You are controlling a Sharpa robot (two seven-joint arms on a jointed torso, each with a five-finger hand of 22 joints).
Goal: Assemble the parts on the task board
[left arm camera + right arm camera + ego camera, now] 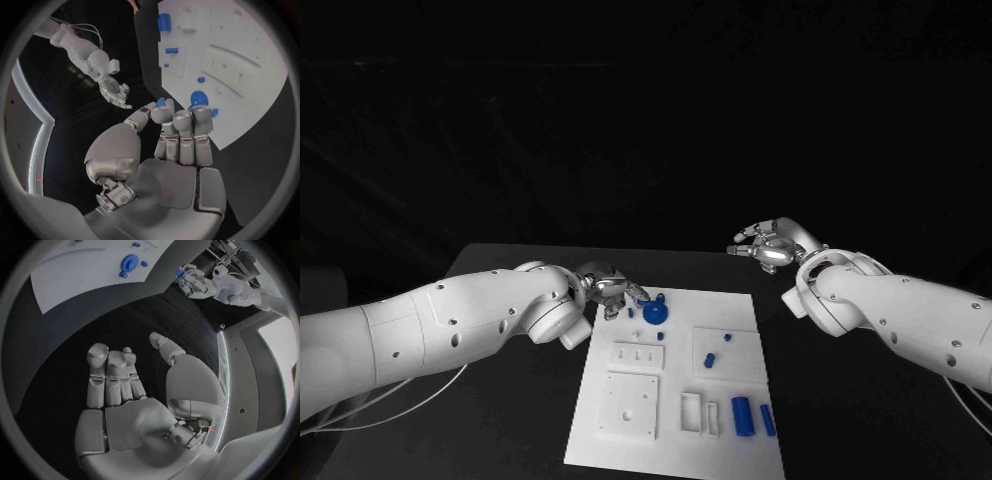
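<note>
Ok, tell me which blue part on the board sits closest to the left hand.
The round blue disc part at the task board's far left corner, just beside the left hand. The two small pegs lie mid-board, and the blue cylinders lie at the near edge.

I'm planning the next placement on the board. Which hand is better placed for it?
Left, probably. The left hand pinches a small blue part at the task board's far corner; the right hand hangs off the board, fingers apart, holding nothing.

The things are carried by a black counter (516,265). A white task board (678,440) is laid flat on it, lengthwise away from the robot (its near end is in the head view), with dark surface left bare along both long sides.
</note>
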